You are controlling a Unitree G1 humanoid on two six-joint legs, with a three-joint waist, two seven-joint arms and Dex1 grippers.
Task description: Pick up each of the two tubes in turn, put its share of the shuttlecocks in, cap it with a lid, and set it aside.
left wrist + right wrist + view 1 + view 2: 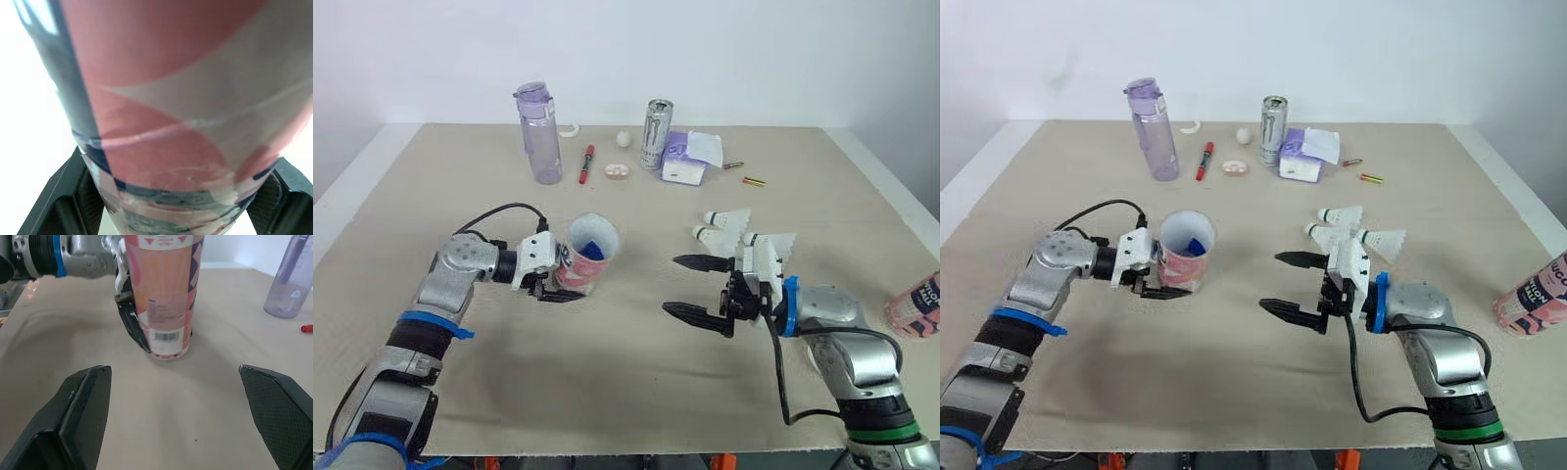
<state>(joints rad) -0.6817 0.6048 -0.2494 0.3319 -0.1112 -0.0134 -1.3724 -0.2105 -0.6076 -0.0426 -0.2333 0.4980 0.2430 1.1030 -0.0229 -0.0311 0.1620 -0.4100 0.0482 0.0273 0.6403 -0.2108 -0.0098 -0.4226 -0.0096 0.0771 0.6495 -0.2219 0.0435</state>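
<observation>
A pink and white tube point(585, 257) leans toward my right gripper with its top open, and something blue point(591, 250) shows inside. My left gripper point(563, 285) is shut on the tube's lower part, one black finger on each side. In the right wrist view the tube point(166, 298) is straight ahead. My right gripper point(672, 284) hangs open and empty to the tube's right, fingers pointing at it. A few white shuttlecocks point(727, 225) lie just behind the right wrist. A second pink tube point(915, 305) lies at the table's right edge.
Along the back of the table stand a purple bottle point(538, 132), a silver can point(656, 133) and a tissue pack point(689, 159). A red pen point(586, 164), a white ball point(624, 139) and other small items lie near them.
</observation>
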